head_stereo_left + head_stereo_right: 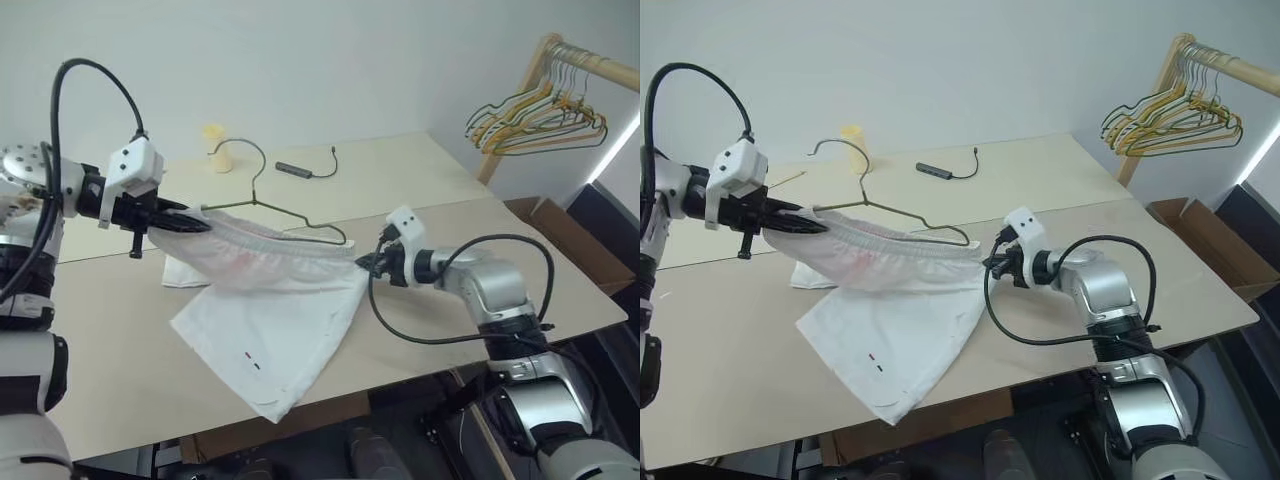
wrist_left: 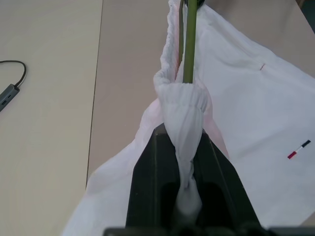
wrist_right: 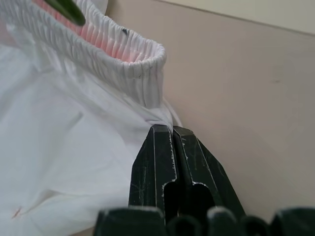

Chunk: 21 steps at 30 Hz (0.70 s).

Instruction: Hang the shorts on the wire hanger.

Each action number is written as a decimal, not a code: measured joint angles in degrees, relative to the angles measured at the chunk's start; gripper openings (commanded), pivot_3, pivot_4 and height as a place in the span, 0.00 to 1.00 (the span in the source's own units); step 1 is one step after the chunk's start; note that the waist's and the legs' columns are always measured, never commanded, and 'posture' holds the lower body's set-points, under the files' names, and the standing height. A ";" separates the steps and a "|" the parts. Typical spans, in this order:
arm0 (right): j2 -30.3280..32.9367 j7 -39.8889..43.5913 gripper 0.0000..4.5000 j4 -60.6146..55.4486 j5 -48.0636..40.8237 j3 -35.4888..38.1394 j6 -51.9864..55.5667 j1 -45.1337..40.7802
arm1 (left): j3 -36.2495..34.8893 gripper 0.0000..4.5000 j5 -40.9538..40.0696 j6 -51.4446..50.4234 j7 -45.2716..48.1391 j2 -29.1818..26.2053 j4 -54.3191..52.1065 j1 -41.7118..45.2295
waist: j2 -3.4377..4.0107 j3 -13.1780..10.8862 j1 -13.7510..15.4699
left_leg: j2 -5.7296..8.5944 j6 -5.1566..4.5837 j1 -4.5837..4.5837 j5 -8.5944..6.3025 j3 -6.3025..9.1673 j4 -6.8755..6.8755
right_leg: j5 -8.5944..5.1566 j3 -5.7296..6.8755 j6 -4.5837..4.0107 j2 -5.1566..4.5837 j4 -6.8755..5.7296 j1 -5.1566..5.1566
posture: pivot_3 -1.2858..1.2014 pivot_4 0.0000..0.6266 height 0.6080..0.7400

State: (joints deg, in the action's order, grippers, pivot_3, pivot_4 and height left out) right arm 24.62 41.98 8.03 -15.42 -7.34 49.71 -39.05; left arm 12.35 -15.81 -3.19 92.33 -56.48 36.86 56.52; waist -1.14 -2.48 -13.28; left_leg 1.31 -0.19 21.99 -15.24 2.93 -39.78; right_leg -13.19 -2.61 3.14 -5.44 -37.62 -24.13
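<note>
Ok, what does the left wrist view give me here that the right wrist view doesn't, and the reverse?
Left wrist view, not the right: the left gripper shut on the bunched waistband, a red-and-dark mark on the cloth, and a grey adapter with its cable on the table.
Right wrist view, not the left: the right gripper, fingers shut, tips at the cloth just below the waistband's end, plus a pink stain inside the waistband.
Both: the white shorts, the wire hanger along the waistband, the tan table.
</note>
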 measured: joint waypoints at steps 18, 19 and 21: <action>7.01 -0.15 0.01 -13.48 5.82 -3.52 -13.02 2.72 | -0.53 0.00 7.63 1.76 -0.91 3.05 1.79 -1.02 | 0.00 0.00 -0.13 | -0.01 0.00 0.03 0.00 -0.05 -0.03 | -0.01 -0.03 0.01 -0.01 0.03 -0.03 | 0.44 0.00 1.00; 7.38 0.12 0.01 -15.17 6.38 -3.91 -13.61 1.37 | -1.12 0.00 7.42 1.58 -1.06 3.61 1.52 -1.02 | 0.00 0.00 -0.12 | -0.01 0.00 0.03 0.00 -0.05 -0.03 | -0.01 -0.03 0.02 -0.01 0.03 -0.03 | 0.44 0.00 1.00; 7.76 0.40 0.01 -18.16 7.97 -4.87 -15.82 -1.21 | -1.74 0.00 7.35 1.35 -1.51 4.65 0.73 -1.02 | 0.00 0.00 -0.11 | -0.01 0.00 0.02 0.00 -0.04 -0.03 | -0.01 -0.01 0.02 0.01 0.04 -0.02 | 0.44 0.00 1.00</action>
State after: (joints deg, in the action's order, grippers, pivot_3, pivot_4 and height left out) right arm 32.38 42.39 -10.13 -7.45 -12.21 33.88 -40.26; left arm 10.60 -8.46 -1.84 90.82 -51.82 37.59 55.50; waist -1.14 -2.48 -13.39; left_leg 1.30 -0.19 22.01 -15.25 2.89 -39.82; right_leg -13.20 -2.63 3.17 -5.43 -37.58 -24.15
